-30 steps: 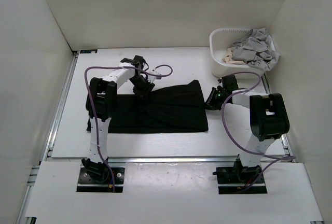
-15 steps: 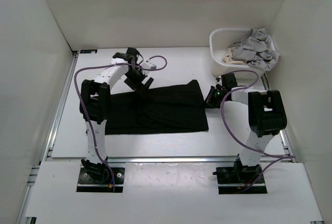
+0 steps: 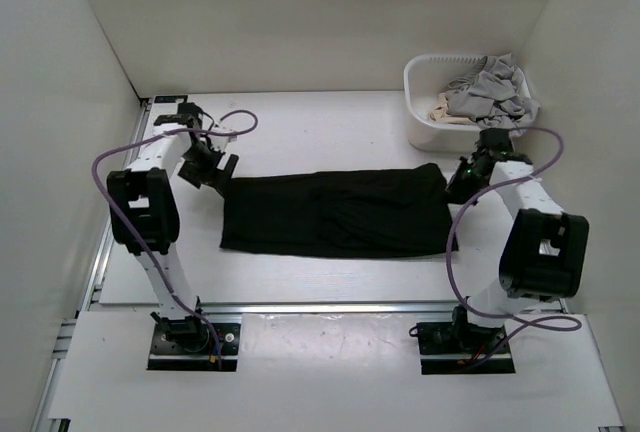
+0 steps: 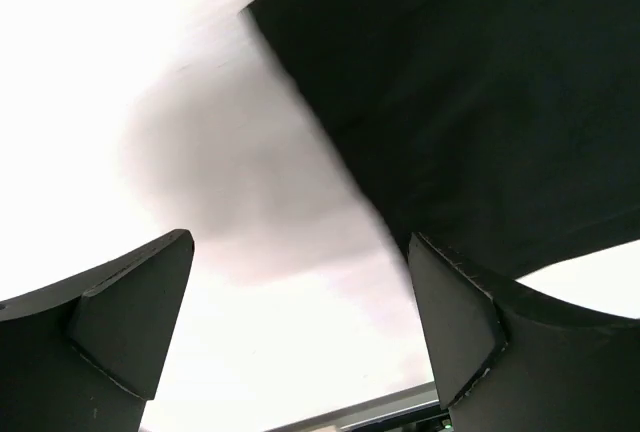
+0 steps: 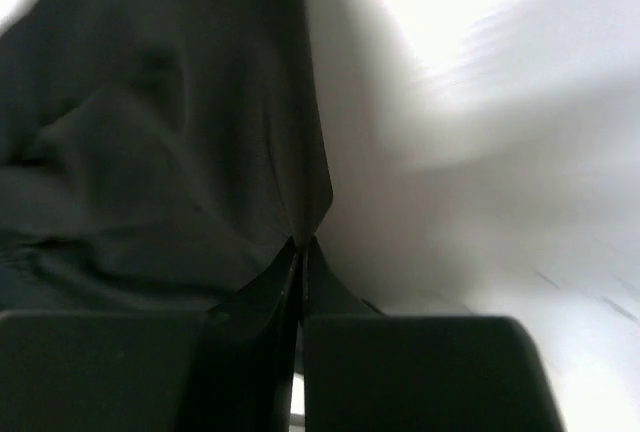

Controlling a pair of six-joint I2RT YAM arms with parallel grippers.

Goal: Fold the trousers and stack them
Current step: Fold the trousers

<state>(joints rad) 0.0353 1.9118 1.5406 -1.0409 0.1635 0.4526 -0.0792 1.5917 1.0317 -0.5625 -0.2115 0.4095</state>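
Black trousers [image 3: 335, 212] lie stretched out flat across the middle of the table. My right gripper [image 3: 455, 184] is shut on their right edge, and the right wrist view shows the black cloth [image 5: 160, 142] pinched between the closed fingertips of that gripper [image 5: 300, 244]. At the far left my left gripper [image 3: 213, 170] stands open just off the trousers' upper left corner, touching nothing. In the left wrist view the trousers [image 4: 470, 92] fill the upper right, and bare table shows between the wide-apart fingers of the left gripper [image 4: 300, 302].
A white basket [image 3: 418, 102] at the back right holds crumpled grey and cream clothes [image 3: 487, 92]. White walls close in the table on three sides. A metal rail [image 3: 320, 305] runs along the table's near edge, in front of the arm bases.
The right gripper closed on the trousers' right edge and pulled it right, sliding the whole cloth along. The left gripper opened, let go and moved left off the cloth.
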